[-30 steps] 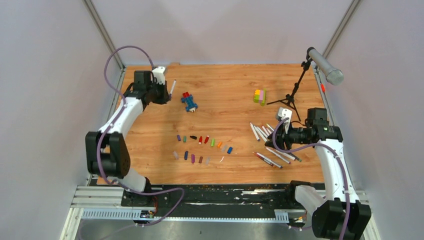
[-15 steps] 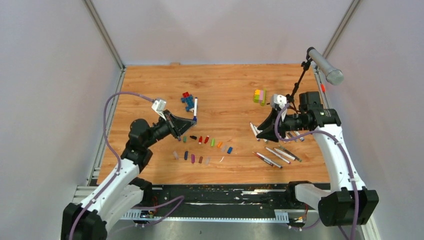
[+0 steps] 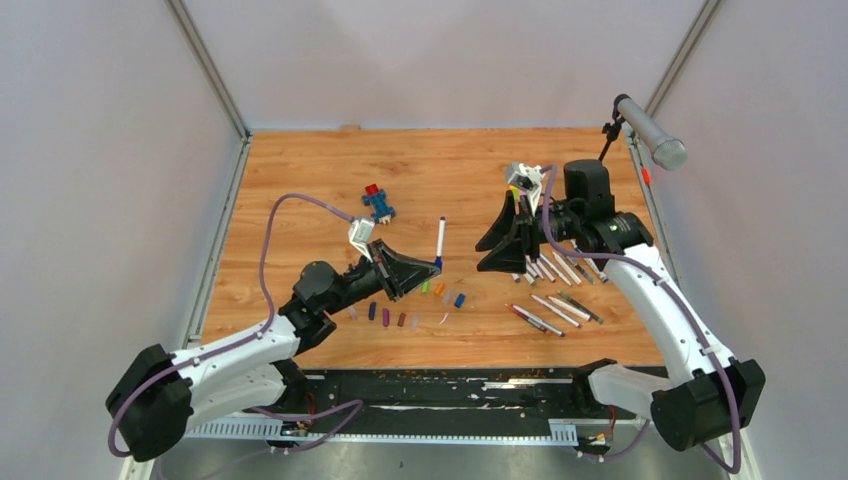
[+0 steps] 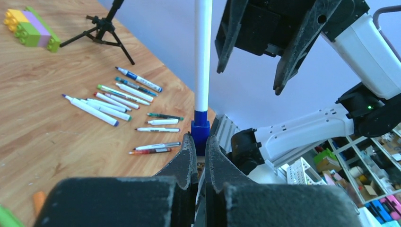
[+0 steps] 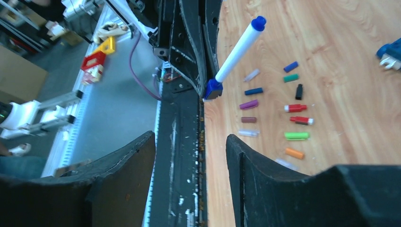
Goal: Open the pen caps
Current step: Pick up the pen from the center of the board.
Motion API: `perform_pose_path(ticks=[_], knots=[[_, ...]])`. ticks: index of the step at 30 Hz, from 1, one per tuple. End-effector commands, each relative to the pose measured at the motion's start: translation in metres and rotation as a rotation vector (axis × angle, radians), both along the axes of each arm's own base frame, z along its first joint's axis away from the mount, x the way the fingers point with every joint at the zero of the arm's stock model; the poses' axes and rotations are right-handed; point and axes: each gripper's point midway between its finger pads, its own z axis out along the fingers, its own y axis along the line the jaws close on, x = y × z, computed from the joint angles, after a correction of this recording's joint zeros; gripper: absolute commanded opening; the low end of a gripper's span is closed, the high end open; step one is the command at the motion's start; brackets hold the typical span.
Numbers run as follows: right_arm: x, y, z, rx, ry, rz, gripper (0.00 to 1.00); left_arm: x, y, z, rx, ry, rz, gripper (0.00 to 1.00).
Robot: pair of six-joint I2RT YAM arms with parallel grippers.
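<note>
My left gripper (image 3: 437, 265) (image 4: 199, 142) is shut on the square blue end of a white-barrelled pen (image 3: 440, 240) (image 4: 202, 56) (image 5: 239, 49). The pen stands up over the table's middle, and a small rounded blue piece (image 5: 258, 22) tops its free end. My right gripper (image 3: 487, 252) (image 5: 190, 142) hangs just right of the pen, open and holding nothing, apart from the pen. Several loose pen caps (image 3: 410, 300) (image 5: 293, 109) in mixed colours lie below the left gripper. Several more pens (image 3: 550, 275) (image 4: 113, 99) lie under the right arm.
A blue-and-red toy brick figure (image 3: 378, 203) (image 5: 390, 52) lies left of centre. A yellow-green-pink block stack (image 4: 33, 28) and a black tripod (image 4: 101, 30) with its microphone (image 3: 650, 130) stand at the back right. The black rail (image 3: 430, 385) runs along the near edge.
My left arm swung from the far left rear to the table's middle, carrying the pen. My right gripper rose and moved left towards the pen, and its jaws spread wider.
</note>
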Motion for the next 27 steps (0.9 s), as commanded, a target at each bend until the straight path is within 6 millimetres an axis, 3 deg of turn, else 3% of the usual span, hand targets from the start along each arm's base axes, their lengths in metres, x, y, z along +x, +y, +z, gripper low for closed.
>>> perform_pose_path(ticks=[1, 13, 27], knots=[[0.010, 0.011, 0.010, 0.041, 0.151, -0.048, 0.58, 0.001, -0.009, 0.039, -0.100, -0.081, 0.025, 0.00], [0.014, 0.028, -0.007, 0.044, 0.254, -0.050, 0.54, -0.008, -0.040, 0.031, -0.086, -0.055, -0.029, 0.00], [0.022, 0.032, -0.008, 0.051, 0.276, -0.074, 0.37, -0.014, -0.056, 0.021, -0.064, -0.028, -0.059, 0.00]])
